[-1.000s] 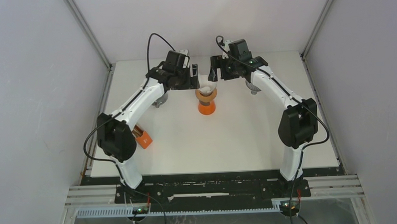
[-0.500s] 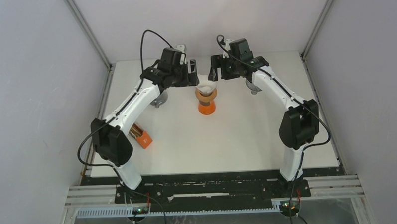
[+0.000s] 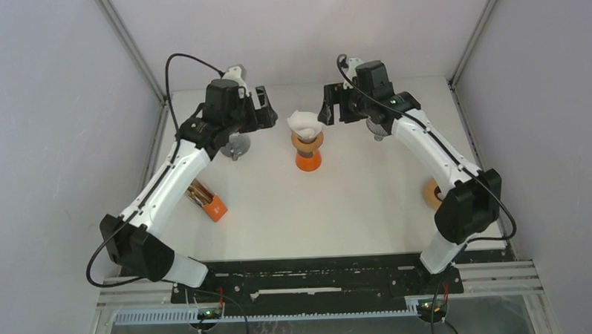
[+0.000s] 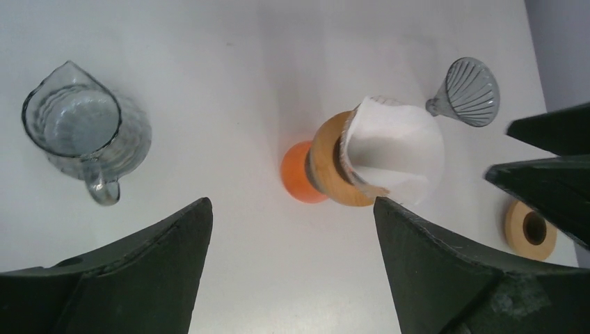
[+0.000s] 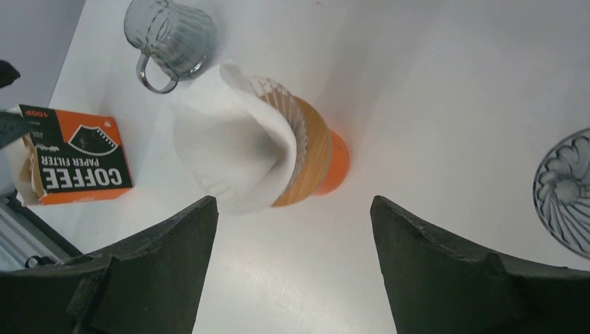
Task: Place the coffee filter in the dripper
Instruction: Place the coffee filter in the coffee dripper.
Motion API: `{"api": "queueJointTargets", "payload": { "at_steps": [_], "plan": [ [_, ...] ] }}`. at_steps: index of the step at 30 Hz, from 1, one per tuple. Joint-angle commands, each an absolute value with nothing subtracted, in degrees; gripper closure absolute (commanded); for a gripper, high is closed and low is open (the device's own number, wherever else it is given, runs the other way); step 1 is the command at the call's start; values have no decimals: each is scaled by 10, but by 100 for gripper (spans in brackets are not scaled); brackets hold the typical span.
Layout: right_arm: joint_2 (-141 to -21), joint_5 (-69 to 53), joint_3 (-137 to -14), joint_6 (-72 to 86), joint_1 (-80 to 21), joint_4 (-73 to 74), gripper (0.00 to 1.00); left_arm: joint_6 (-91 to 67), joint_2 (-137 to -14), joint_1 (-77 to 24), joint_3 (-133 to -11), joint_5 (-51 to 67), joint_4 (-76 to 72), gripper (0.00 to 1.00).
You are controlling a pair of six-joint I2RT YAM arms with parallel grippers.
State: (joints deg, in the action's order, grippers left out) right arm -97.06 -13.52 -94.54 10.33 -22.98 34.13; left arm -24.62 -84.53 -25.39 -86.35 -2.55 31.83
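The white paper coffee filter sits in the dripper, a ribbed glass cone with a wooden collar on an orange base; its top sticks up crumpled above the rim. My left gripper hangs open to the left of it, apart from the paper. My right gripper hangs open to the right, also apart. In the left wrist view the filter lies beyond the open gripper. In the right wrist view the filter and dripper lie beyond the open gripper. Both grippers hold nothing.
A glass pitcher stands left of the dripper. A glass funnel stands to its right, partly under my right arm. The orange filter box lies at the left. A wooden ring lies by the right arm.
My left gripper has drawn back to the left, away from the filter, and opened wider. My right gripper shifted slightly right. The filter stays in the dripper.
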Motion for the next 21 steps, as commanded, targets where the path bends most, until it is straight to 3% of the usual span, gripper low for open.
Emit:
{"api": "queueJointTargets", "payload": {
  "at_steps": [1, 10, 15, 21],
  "plan": [
    [-895, -117, -901, 96, -232, 313, 11, -258, -784, -241, -803, -58, 288, 9],
    [-785, -96, -780, 104, -233, 261, 11, -270, -689, -213, -684, -76, 274, 9],
    [-793, -100, -773, 105, -235, 257, 11, -297, -681, -221, -663, -34, 256, 9],
    [-844, -123, -812, 92, -233, 237, 11, -290, -730, -261, -720, -46, 253, 9]
  ]
}}
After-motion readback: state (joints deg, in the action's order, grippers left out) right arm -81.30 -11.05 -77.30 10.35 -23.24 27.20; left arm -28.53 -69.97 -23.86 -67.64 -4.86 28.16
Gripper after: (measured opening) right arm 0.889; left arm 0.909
